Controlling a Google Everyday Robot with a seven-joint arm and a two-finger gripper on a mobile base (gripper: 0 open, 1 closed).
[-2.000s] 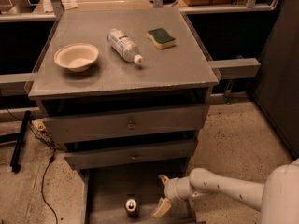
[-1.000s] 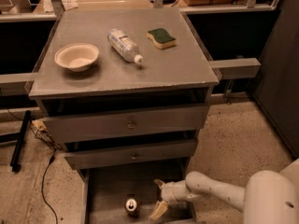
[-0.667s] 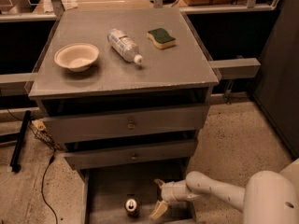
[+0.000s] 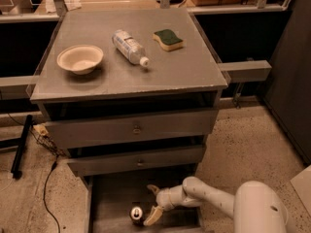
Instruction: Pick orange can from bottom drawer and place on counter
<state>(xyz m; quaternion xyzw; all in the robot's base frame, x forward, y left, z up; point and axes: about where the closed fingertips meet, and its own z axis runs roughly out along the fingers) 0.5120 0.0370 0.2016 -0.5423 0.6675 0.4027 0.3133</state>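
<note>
The orange can (image 4: 137, 214) stands upright on the floor of the open bottom drawer (image 4: 112, 198), its silver top facing up, near the frame's lower edge. My gripper (image 4: 152, 204) is inside the drawer just right of the can, open, with one finger (image 4: 152, 189) above and the other finger (image 4: 151, 216) close beside the can. It holds nothing. The counter (image 4: 180, 72) is the grey top of the cabinet above.
On the counter lie a cream bowl (image 4: 80, 59), a clear water bottle (image 4: 129, 47) on its side, and a green-and-yellow sponge (image 4: 168, 39). Two upper drawers (image 4: 136, 128) are slightly ajar. A black cable (image 4: 47, 183) trails on the floor at left.
My gripper has moved left across the drawer toward the can since two seconds ago. The can has not moved.
</note>
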